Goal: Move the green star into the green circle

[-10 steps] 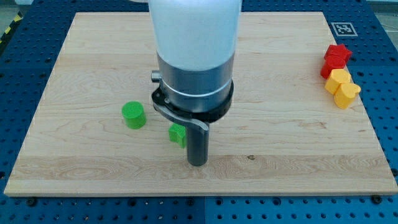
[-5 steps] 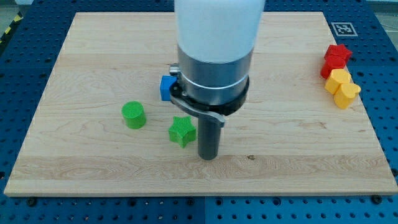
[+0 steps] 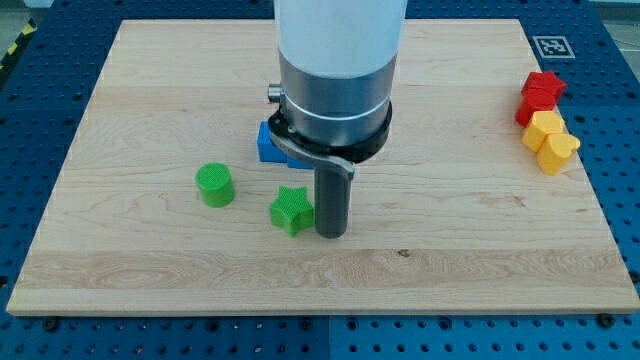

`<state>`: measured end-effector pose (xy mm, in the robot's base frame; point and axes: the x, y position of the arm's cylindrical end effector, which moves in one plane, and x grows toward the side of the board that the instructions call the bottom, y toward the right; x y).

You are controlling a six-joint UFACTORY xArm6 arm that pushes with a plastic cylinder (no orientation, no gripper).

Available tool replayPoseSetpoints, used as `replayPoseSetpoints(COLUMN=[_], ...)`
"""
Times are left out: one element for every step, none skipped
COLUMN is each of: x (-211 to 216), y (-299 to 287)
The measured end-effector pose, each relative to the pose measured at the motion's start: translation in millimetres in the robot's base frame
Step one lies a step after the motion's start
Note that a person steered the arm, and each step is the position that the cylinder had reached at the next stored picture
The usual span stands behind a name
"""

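The green star [image 3: 290, 210] lies on the wooden board [image 3: 150, 80], below the middle. The green circle, a short green cylinder [image 3: 214, 185], stands to the star's left with a gap between them. My tip [image 3: 330, 233] is on the board right against the star's right side. The arm's wide body hides the board behind it.
A blue block [image 3: 268, 146] sits above the star, partly hidden behind the arm. At the board's right edge a red star [image 3: 541, 93] sits above a yellow block [image 3: 545, 127] and a yellow heart [image 3: 558, 151].
My tip moved right, clear of the star, then came back left up against the star's right side. The star shifted slightly left. The blue block came into view.
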<state>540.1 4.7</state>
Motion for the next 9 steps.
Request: replayPoseSetpoints(x=[-1, -1, -1, -1, -1, -1, -1, -1, -1], y=[-14, -31, -31, -44, -46, -57, -57, -62, -72])
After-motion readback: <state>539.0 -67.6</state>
